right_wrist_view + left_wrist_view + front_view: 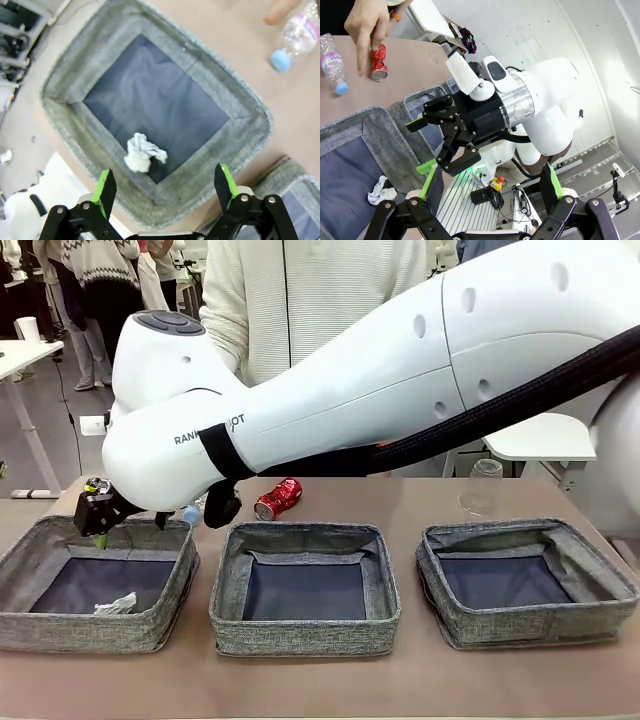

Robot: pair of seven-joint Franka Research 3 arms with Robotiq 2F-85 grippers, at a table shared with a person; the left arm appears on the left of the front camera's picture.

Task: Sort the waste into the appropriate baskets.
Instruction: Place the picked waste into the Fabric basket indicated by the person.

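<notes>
My right gripper (100, 525) hangs open over the left basket (100, 630), nothing between its fingers (106, 186). Below it a white crumpled paper ball (142, 152) lies on the basket's dark lining (165, 100); it also shows from the front (116, 603). The crushed red can (278, 498) lies behind the middle basket (305, 635), and a person's hand (372, 20) touches the can (379, 62). The blue-capped bottle (332, 65) lies beside it on the table. A clear cup (483, 485) stands behind the right basket (530, 625). My left gripper (489, 185) is open, looking at the right gripper (420, 147).
The right arm's white body (400, 370) stretches across the table above the middle and right baskets. A small dark can (96, 484) stands behind the left basket. The person stands at the far side. A white side table (540, 435) stands at the back right.
</notes>
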